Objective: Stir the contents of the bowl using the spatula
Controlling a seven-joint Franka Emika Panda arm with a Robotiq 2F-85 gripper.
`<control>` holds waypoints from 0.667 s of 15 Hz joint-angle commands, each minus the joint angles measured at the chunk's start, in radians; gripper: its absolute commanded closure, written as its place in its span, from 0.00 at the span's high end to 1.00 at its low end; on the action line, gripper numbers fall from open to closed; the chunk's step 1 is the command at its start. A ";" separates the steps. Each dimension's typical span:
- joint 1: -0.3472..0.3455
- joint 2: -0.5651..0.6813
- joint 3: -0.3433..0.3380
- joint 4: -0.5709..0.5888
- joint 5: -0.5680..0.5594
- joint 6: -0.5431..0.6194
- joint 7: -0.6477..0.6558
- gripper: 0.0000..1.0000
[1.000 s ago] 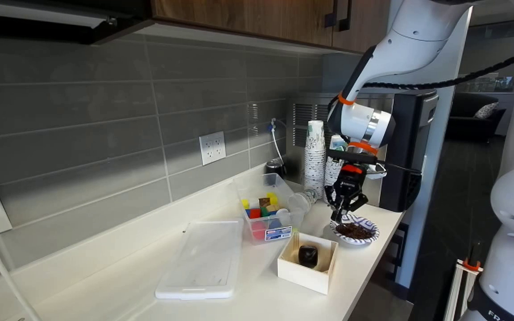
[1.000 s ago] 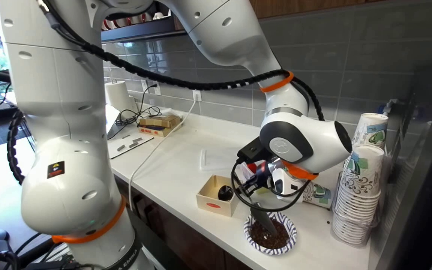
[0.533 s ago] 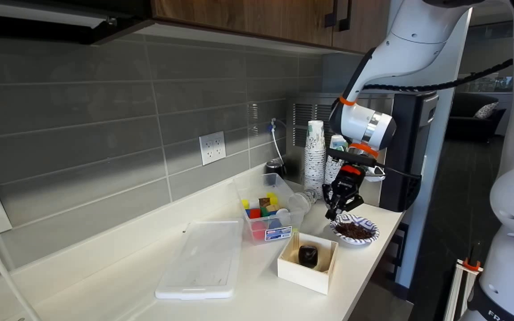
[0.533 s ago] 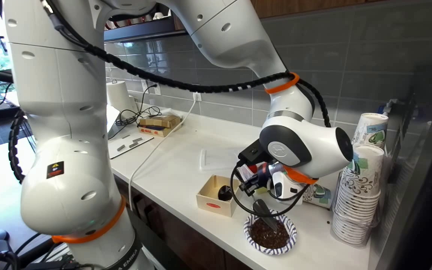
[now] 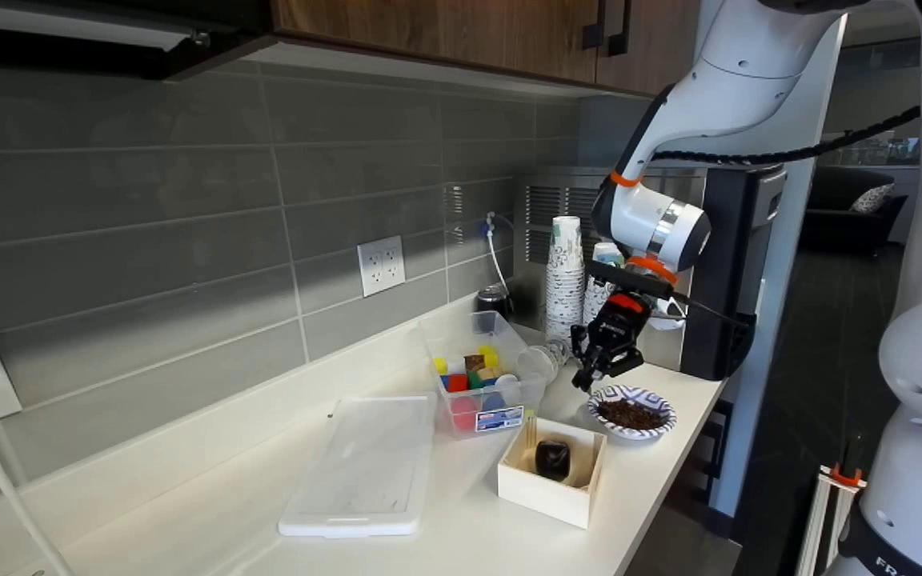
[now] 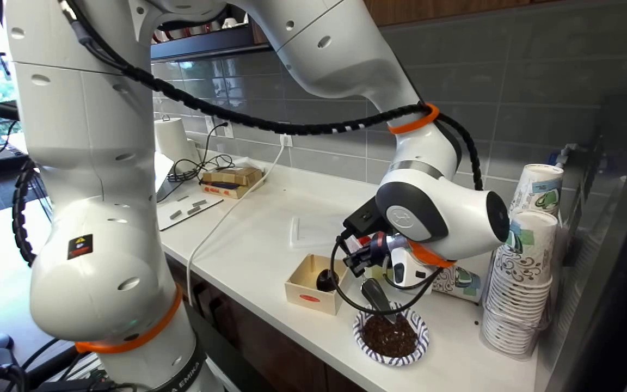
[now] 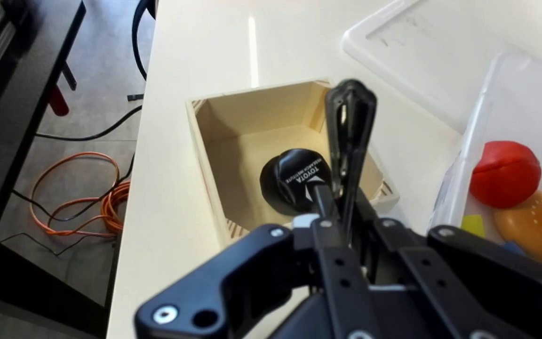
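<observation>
The bowl [image 5: 655, 400] stands on the counter, a shallow round dish with a blue-and-white patterned rim and dark brown crumbly contents [image 6: 389, 340]. My gripper [image 6: 354, 265] is shut on the handle of the spatula [image 6: 374, 296], above and beside the bowl on the wooden box's side. The dark spatula blade slants down over the rim, its tip at the edge of the contents. In the wrist view the handle's ornate end [image 7: 350, 110] sticks out past the fingers; the blade and the bowl are out of that view. From the opposite side the gripper [image 5: 583, 381] hides most of the spatula.
A wooden box [image 5: 545, 496] holding a black item [image 7: 297, 179] stands close to the bowl. Behind it are a clear tub [image 5: 437, 344] of colourful items and a white lid [image 5: 365, 464]. Paper cup stacks [image 6: 520, 294] rise nearby. A black cable loop [image 6: 335, 305] hangs by the gripper.
My gripper has moved back from over the bowl toward the box side and tilted further, still shut. The blade tip has drawn from mid-contents to the rim. The bowl has shifted slightly the same way.
</observation>
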 commanded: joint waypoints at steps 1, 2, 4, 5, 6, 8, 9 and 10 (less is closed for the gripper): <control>-0.005 0.000 -0.010 0.010 -0.031 -0.103 0.024 0.03; -0.006 -0.001 -0.014 0.008 -0.039 -0.125 0.032 0.03; -0.008 0.000 -0.025 0.007 -0.058 -0.153 0.058 0.03; -0.009 -0.001 -0.031 0.005 -0.073 -0.163 0.075 0.03; -0.011 -0.004 -0.040 0.001 -0.087 -0.166 0.091 0.03; -0.017 -0.005 -0.057 -0.008 -0.109 -0.158 0.113 0.03; -0.020 -0.010 -0.067 -0.014 -0.121 -0.149 0.126 0.03; -0.023 -0.014 -0.076 -0.018 -0.129 -0.138 0.134 0.03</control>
